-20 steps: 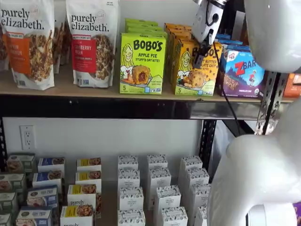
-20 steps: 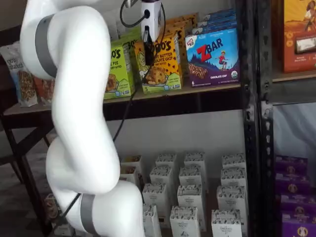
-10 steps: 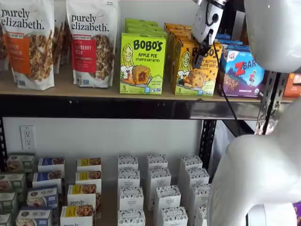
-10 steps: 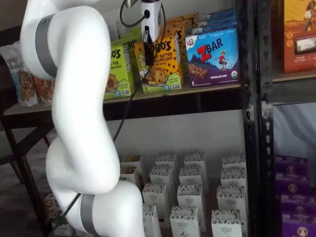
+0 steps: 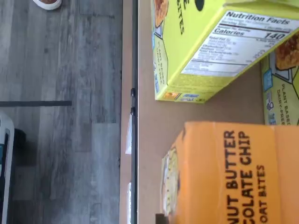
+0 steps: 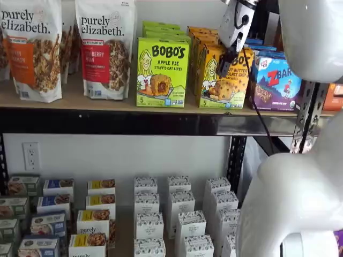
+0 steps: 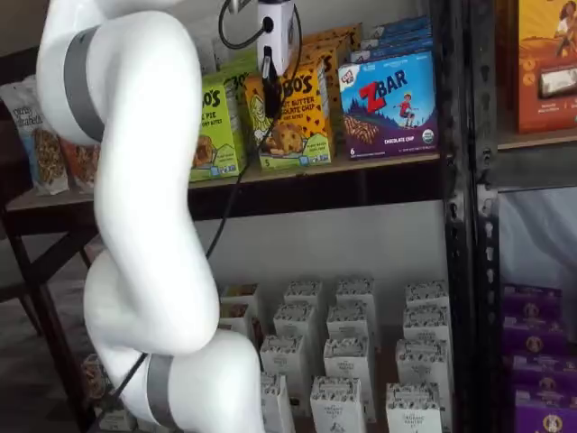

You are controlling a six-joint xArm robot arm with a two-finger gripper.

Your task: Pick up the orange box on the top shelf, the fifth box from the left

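The orange box (image 6: 221, 83) stands on the top shelf (image 6: 107, 101), between a lime-green Bobo's carton (image 6: 162, 72) and a blue ZBar box (image 6: 276, 80). My gripper (image 6: 227, 63) hangs from above at the orange box's upper front, white body up, black fingers down over its top edge. In a shelf view the gripper (image 7: 270, 95) shows one black finger side-on against the orange box (image 7: 299, 122); no gap can be made out. The wrist view looks down on the orange box (image 5: 229, 177) close up, with the shelf board (image 5: 149, 140) beside it.
More orange and green cartons stand in rows behind the front ones. Granola bags (image 6: 32, 48) fill the shelf's left part. Small white boxes (image 6: 179, 214) stand on the lower level. The arm's white links (image 7: 135, 225) hang before the shelves. A black upright (image 7: 460, 216) bounds the right side.
The black finger has shifted slightly against the orange box's front, uncovering a little more of its lettering. The arm itself has stayed in place.
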